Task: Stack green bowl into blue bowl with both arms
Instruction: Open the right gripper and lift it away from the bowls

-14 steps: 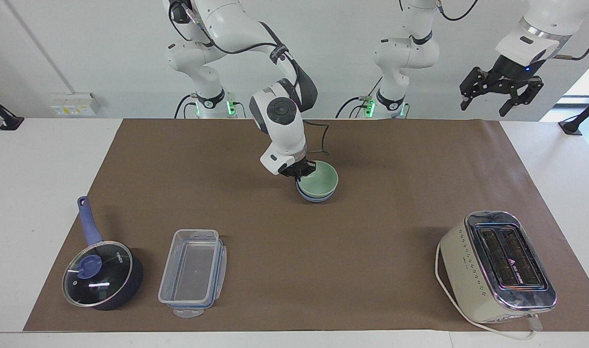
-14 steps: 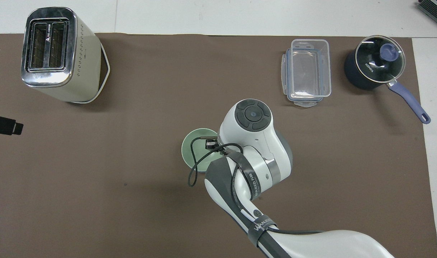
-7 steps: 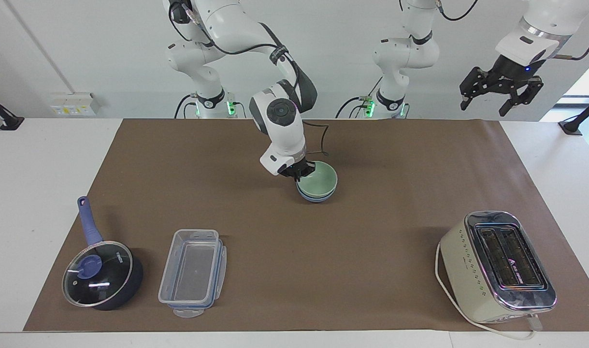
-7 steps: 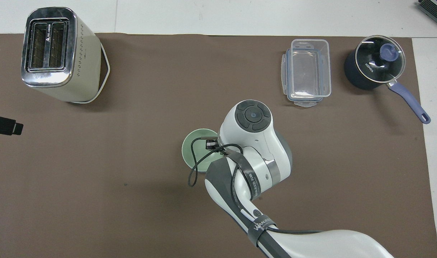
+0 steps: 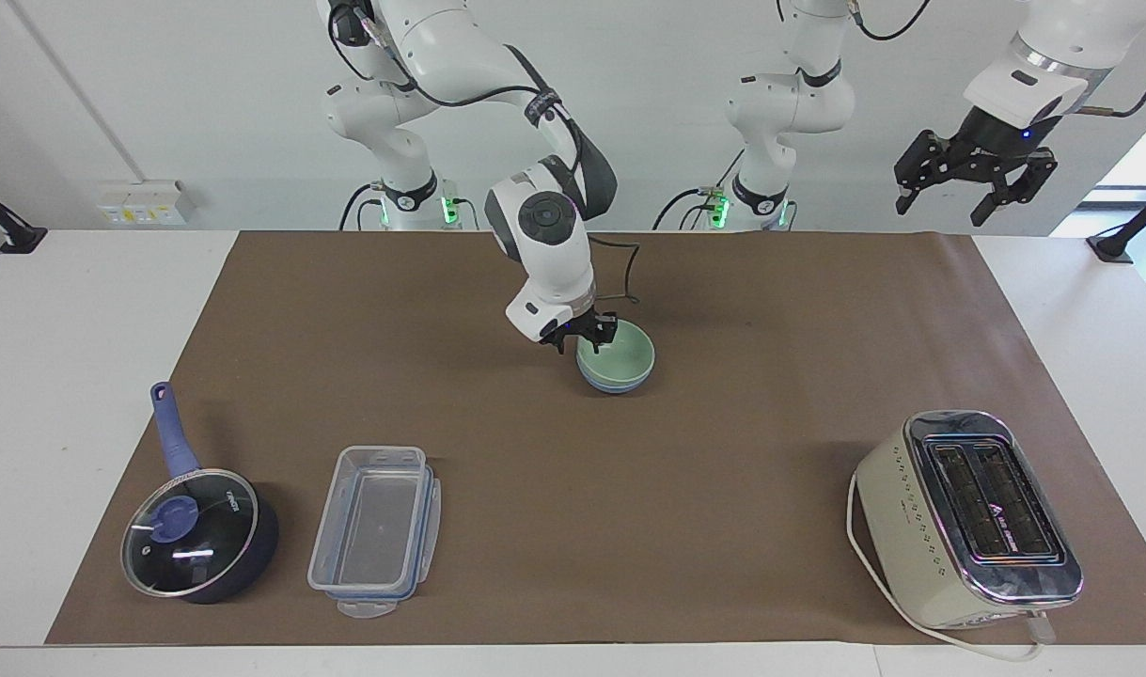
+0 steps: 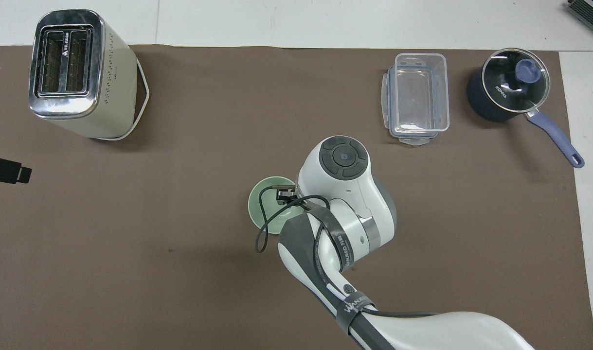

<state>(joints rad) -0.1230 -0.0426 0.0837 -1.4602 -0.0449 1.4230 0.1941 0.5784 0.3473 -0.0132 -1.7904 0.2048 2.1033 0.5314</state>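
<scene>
1. The desk (image 5: 84, 310) carries a broad brown mat (image 5: 770, 310); its middle lies bare around the bowls, giving wide room to lift away in any direction.
2. Bulky items keep to the mat's edge farthest from the robots: a toaster (image 5: 967, 517) at the left arm's end, a clear container (image 5: 375, 528) and a lidded saucepan (image 5: 199, 536) at the right arm's end, all well apart from the stack.
3. The left tool (image 5: 972, 183) waits high over the desk's corner, fingers spread and empty.
4. The right tool (image 5: 582, 334) sits at the stack's rim on the side toward the right arm's end, fingers parted on either side of it, apparently letting go.
5. The green bowl (image 5: 620, 353) sits nested in the blue bowl (image 5: 615, 384) at mid-mat. Both look light, rigid, smooth and likely breakable; the thin rim is the natural hold, and a careless retreat could snag it.
</scene>
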